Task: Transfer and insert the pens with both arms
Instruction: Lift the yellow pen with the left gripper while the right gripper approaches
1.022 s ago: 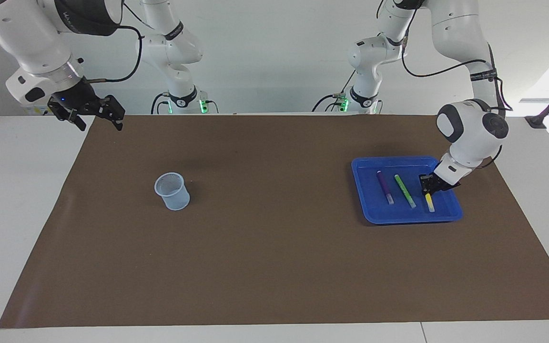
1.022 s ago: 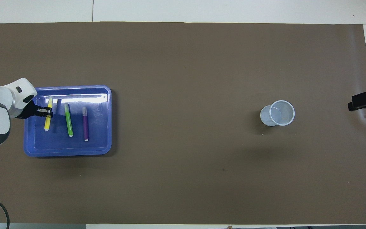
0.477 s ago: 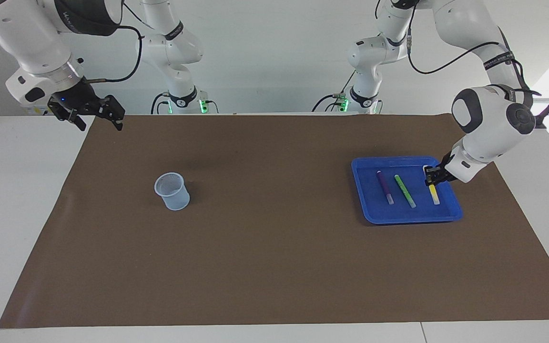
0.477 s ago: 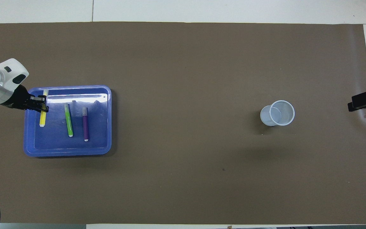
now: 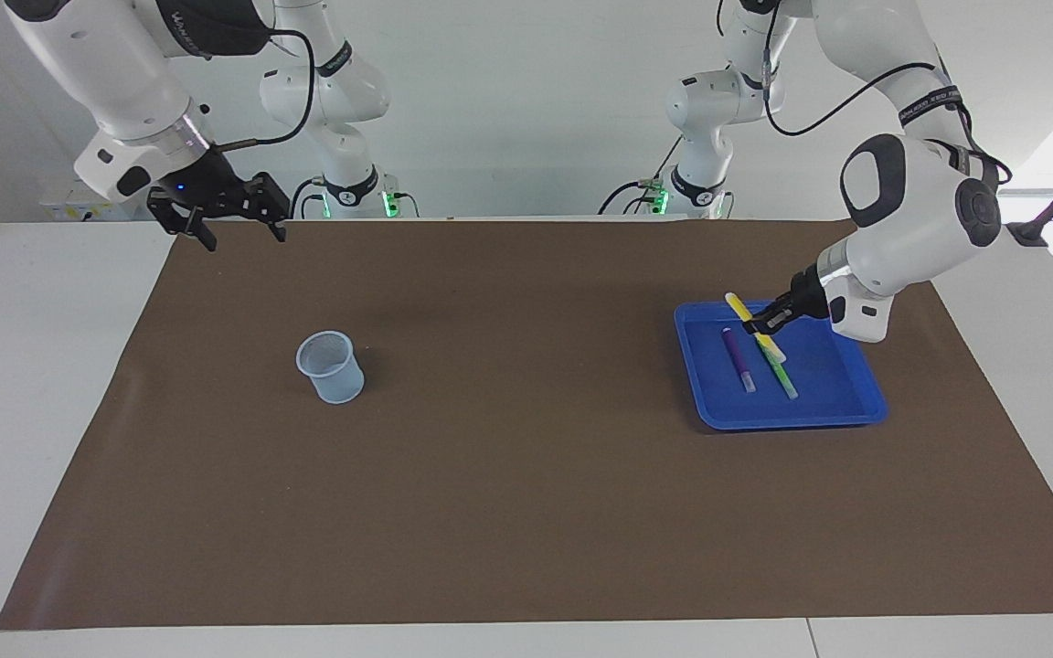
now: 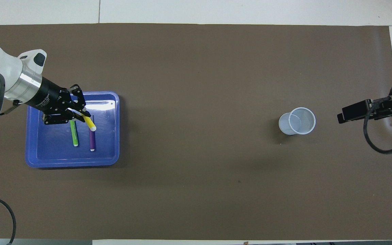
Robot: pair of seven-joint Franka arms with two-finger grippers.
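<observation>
My left gripper (image 5: 760, 326) (image 6: 81, 116) hangs over the blue tray (image 5: 792, 422) (image 6: 70, 163), shut on the yellow pen (image 5: 740, 309) (image 6: 89, 124). The pen is tilted in the air above the other two. Flat in the tray lie the green pen (image 5: 783, 376) (image 6: 74, 136) and the purple pen (image 5: 739, 358) (image 6: 92, 139), side by side. My right gripper (image 5: 243, 236) (image 6: 350, 113) is open and holds nothing, up over the brown mat's edge at the right arm's end of the table.
A pale mesh cup (image 5: 332, 367) (image 6: 297, 120) stands upright on the brown mat (image 5: 526, 512), toward the right arm's end. Two small white arm bases (image 5: 357, 190) with green lights stand at the robots' edge of the table.
The left gripper has lifted the yellow pen out of the tray and swung it over the other two pens. The right gripper has shifted a little toward the cup.
</observation>
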